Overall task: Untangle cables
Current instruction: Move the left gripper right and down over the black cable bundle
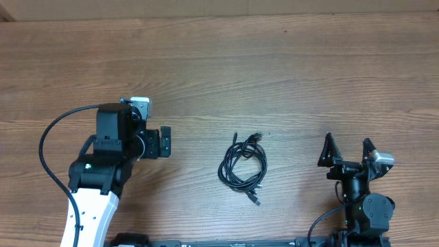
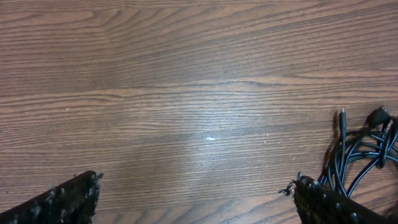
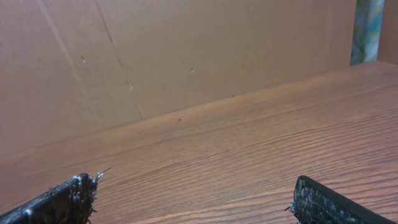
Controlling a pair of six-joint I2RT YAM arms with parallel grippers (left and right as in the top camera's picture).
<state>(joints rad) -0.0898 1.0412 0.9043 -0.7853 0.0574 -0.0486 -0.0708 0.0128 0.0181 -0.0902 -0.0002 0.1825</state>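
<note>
The left gripper [image 2: 196,182] hangs over bare boards of the brown wood-grain table [image 1: 274,55], its jaws spread as wide as they go and holding nothing. That wide, empty stance looks like readiness: nothing lies between the fingers. In the left wrist view the bundle of thin black cables with small plug ends [image 2: 364,149] sits off past the right-hand finger, beyond its tip and outside the gap. To take a strand, this arm would likely need to shift towards that side.

From overhead, the cables [image 1: 243,165] lie flat on the table between the two arms, apart from both sets of jaws. They form a loose oval coil, several loops overlapping and crossing. Two plug ends poke out at the far edge and another trails out at the near edge. How many separate cords there are cannot be told. Those free ends look like the easiest places to grip.

The right gripper [image 1: 348,144] is likewise fully open and empty. Its wrist view looks across the table towards a plain brown wall, with no cable between or near its fingers, so it seems parked and waiting.
</note>
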